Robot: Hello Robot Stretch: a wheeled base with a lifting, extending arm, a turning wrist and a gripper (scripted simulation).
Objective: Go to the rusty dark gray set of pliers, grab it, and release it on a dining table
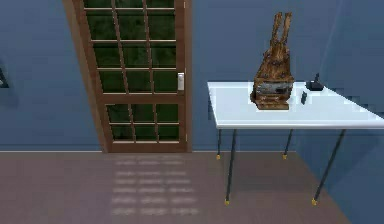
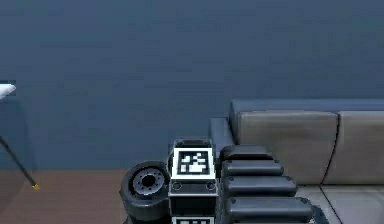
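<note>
Thin-legged white surface (image 1: 335, 115) bears a brown peaked object (image 1: 277, 62) — paned door (image 1: 135, 70) beside it; grey sofa (image 2: 300, 140) by the fingers (image 2: 148, 186) — cannot tell whether they grasp anything.

Floor, lower left and middle of the forward view: bare brown floor (image 1: 120, 185) – open right up to the wall.
Upper left-middle: a glass-paned door (image 1: 135, 70) set in its brown frame bars the way ahead.
Right side: white table (image 1: 330, 115); there are open gaps between its thin legs (image 1: 232, 160).
Tabletop: a tall brown wooden object (image 1: 273, 65) stands at the middle, with small dark items (image 1: 314, 84) just right of it; the front strip is bare.
Arm side view, left edge: table corner (image 2: 6, 90).
Lower left: a floor strip (image 2: 80, 195) runs free to the blue wall (image 2: 150, 70).
Lower right: a grey sofa (image 2: 300, 140) blocks that side.
</note>
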